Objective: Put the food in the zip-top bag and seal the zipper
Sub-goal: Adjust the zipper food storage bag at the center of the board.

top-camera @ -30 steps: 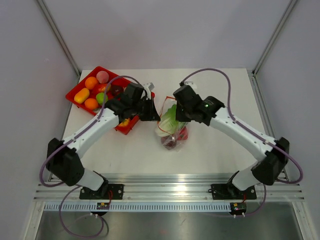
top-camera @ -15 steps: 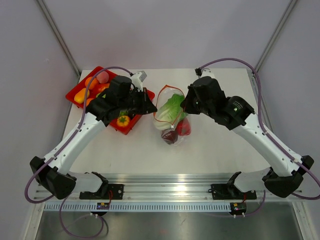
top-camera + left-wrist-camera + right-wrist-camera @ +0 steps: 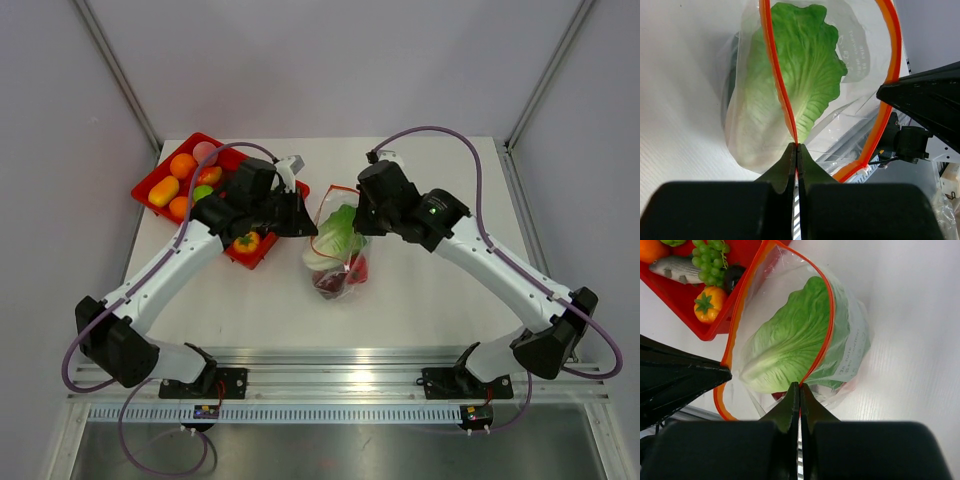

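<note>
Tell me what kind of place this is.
Probably a robot lab test cell, not a kitchen: a left arm and right arm bolted to a metal rail at a white table, plain walls around, toy food in a red tray and a clear bag.

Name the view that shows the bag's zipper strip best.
Right wrist: the zipper shows as a nearly whole open loop. Left wrist crops its top; top external gives only a small thin line.

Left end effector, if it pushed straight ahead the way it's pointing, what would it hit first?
The left end effector pinches the orange-red zipper strip of the clear plastic bag; straight on, probably the leafy green toy cabbage inside, though depth is unclear.
</note>
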Available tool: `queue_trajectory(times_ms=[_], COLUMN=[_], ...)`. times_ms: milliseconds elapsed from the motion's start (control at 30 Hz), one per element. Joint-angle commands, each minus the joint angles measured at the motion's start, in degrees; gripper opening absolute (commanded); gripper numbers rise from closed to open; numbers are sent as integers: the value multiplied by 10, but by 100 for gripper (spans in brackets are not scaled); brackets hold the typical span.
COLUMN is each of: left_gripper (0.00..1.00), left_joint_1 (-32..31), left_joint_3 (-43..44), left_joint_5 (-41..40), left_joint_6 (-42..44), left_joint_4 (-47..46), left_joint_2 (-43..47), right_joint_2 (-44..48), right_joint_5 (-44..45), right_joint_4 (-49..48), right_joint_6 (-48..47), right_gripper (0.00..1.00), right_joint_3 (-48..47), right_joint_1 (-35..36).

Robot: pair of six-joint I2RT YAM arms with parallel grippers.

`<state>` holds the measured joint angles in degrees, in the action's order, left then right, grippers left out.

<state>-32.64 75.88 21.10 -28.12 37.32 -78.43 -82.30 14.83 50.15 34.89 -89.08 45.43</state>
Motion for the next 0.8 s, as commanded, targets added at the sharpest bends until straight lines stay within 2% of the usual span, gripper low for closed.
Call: queue_trajectory(times_ms=[0, 233, 367, 767], left_gripper=[0, 0, 0, 0], left_joint_1=[-3, -11, -44, -63], left_joint_3=[16, 0, -2, -10], left_joint_5=[25, 60, 55, 53], left_joint_6=[18, -28, -52, -50], left_joint_4=[-37, -89, -129, -132], left_joint_2=[15, -12, -36, -41], right_joint_2=[7, -13, -29, -30], right_joint_5=[-16, -69, -112, -100], right_joint_4=[-51, -92, -131, -139], right_joint_6=[-12, 10, 35, 48], right_gripper=[0, 0, 0, 0], right_joint_3=[-11, 0, 14, 25], right_joint_1=[4, 4, 9, 10])
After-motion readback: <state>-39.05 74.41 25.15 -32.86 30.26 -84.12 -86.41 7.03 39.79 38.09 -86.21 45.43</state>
